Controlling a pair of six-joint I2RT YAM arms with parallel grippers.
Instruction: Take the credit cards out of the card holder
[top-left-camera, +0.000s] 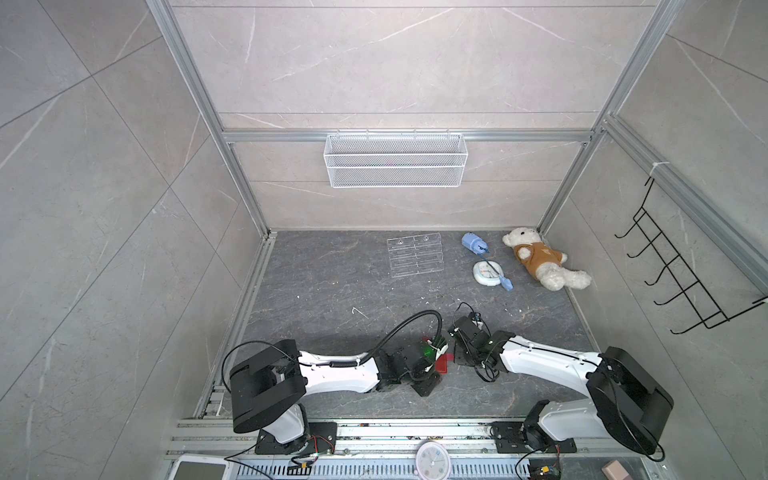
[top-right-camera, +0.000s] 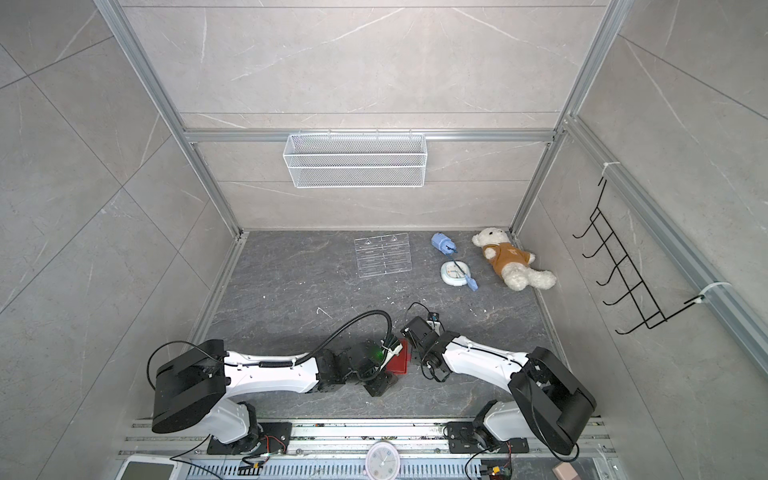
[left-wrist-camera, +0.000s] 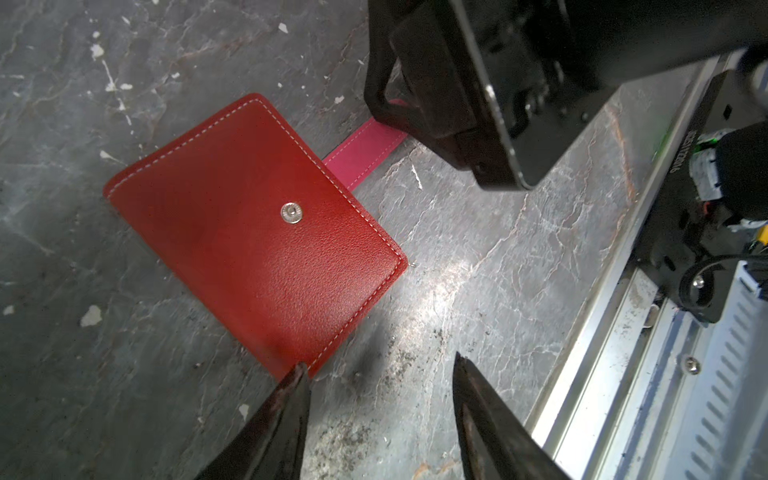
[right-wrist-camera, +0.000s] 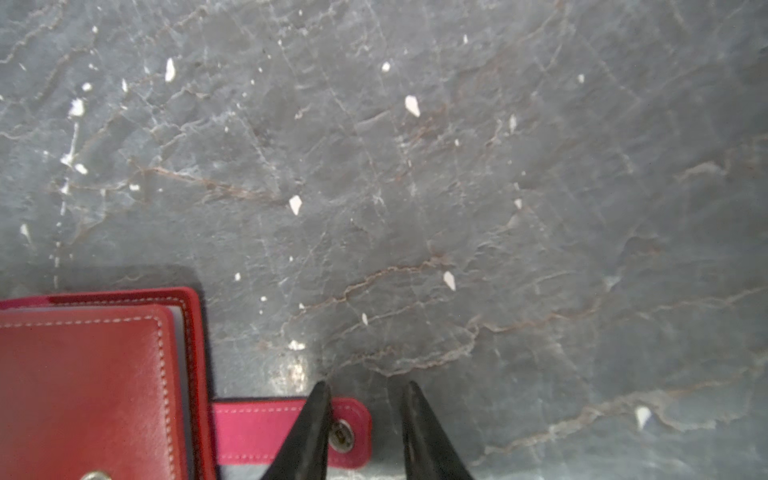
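Lying closed, card holder (left-wrist-camera: 253, 232), tab (right-wrist-camera: 257, 432) unsnapped

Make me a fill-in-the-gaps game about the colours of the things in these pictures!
1. The closed card holder has a ____ cover.
2. Its undone strap shows a ____ inside.
3. The teddy bear wears a ____ shirt.
4. The wire basket hanging on the back wall is ____.

Missing words: red, pink, brown, white.
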